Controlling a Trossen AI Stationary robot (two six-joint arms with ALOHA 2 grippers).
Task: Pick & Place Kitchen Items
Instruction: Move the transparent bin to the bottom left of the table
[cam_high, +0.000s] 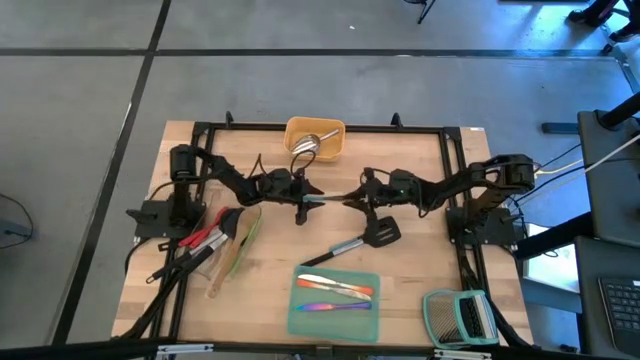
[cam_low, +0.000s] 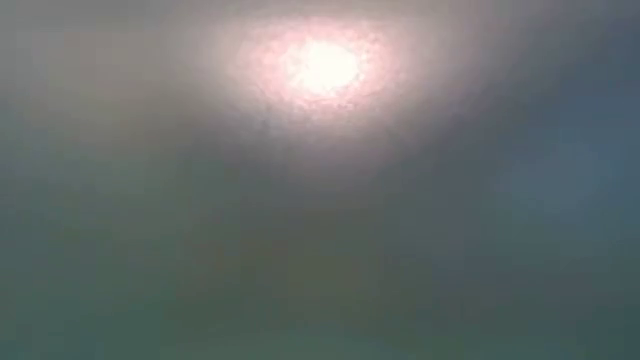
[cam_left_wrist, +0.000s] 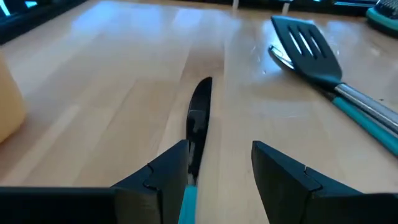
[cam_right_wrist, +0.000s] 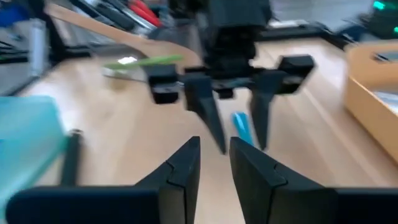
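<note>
No readable writing anywhere I look.

From above, my desk (cam_high: 420, 270), the yellow tray (cam_high: 316, 128) at twelve o'clock, the teal tray (cam_high: 334, 318) at six and the utensils carry no letters, numbers or brand marks I can make out. My wrist views show bare wood and plain dark tools, and the low view is only haze.

Black slotted turner (cam_high: 378, 235) lies flat on the table, handle angled.
</note>
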